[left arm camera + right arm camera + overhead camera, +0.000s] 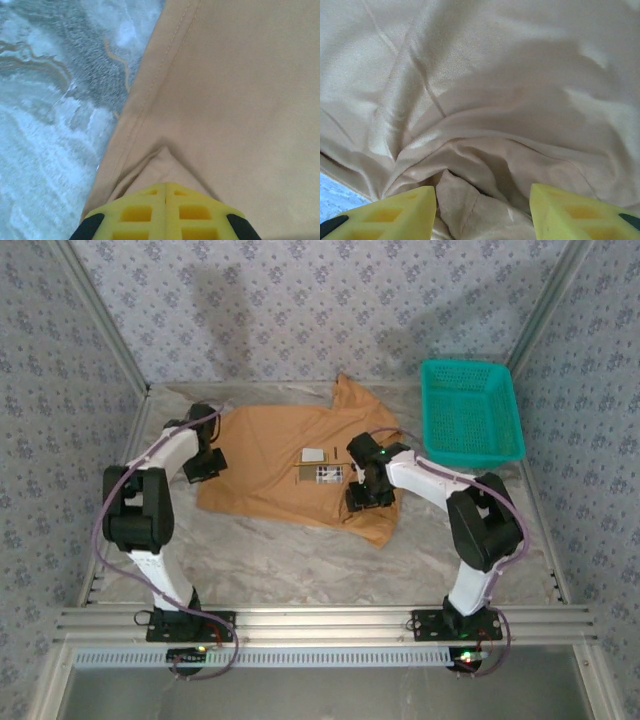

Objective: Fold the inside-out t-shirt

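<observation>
Lying spread on the marbled desk (300,560), the inside-out t-shirt (270,455) is a plain caramel-orange cloth stretching from the left gripper (207,465) across to the right gripper (365,495), with each gripper set at one of its side edges. A small white label (313,454) sits on the cloth just to the left of the right gripper, with a second small printed tag just beside it. One part of the shirt pokes up beyond the right gripper, toward the teal basket (470,410), which stands well apart from the left gripper and off the cloth.

In the left wrist view the yellow fingers are pressed together and pinch the shirt's edge, which rises into a small peak right at their tips. A stitched hem (165,65) runs away from that gripper, with bare desk to its left and smooth cloth to its right.

In the right wrist view the two yellow fingers (405,215) stand apart, jaws open, over the shirt. A soft bunch of folds lies between them, and creases fan outward ahead of the tips. A sliver of desk shows beside the left finger.
</observation>
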